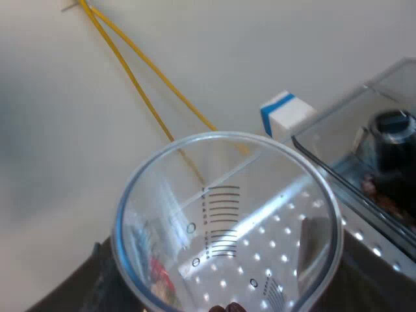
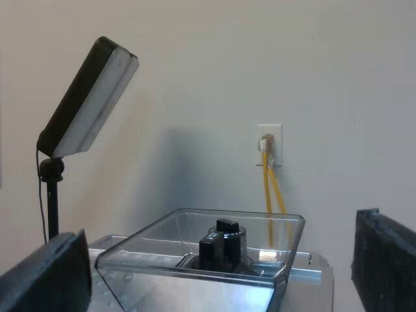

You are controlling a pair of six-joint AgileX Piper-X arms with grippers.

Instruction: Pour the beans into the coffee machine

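Left wrist view: the left gripper (image 1: 231, 286) grasps the measuring glass (image 1: 227, 221), its dark fingers (image 1: 97, 279) clamped against the glass wall at about eight and four o'clock of the rim. The glass is tipped with its open mouth towards the camera, and printed graduation lines run down its clear wall. Through that wall the perforated metal top of the espresso machine (image 1: 377, 250) shows as rows of bright dots. From the mouth of the glass the bean hopper (image 1: 344, 123) lies at about two o'clock, near the rim but apart from it. The hopper is a clear tub with a black knob (image 1: 393, 127) in it, and brownish matter under the knob; whether these are beans cannot be told, nor what the glass holds. A white and blue box (image 1: 289, 117) stands at one o'clock of the glass, just beside the hopper's wall, and two yellow cables (image 1: 143, 84) run along the pale wall towards eleven o'clock. Right wrist view: the right gripper (image 2: 218, 237) is released, its black fingers (image 2: 49, 273) spread wide at nine and three o'clock of the hopper (image 2: 136, 237) and clasping nothing. The hopper sits on the machine (image 2: 312, 286) with its knob (image 2: 224, 244) at its middle. At one o'clock above the knob a wall socket (image 2: 269, 144) takes the yellow cables (image 2: 270, 188). At ten o'clock a tilted lamp panel (image 2: 91, 97) rides on a dark stand (image 2: 52, 201).
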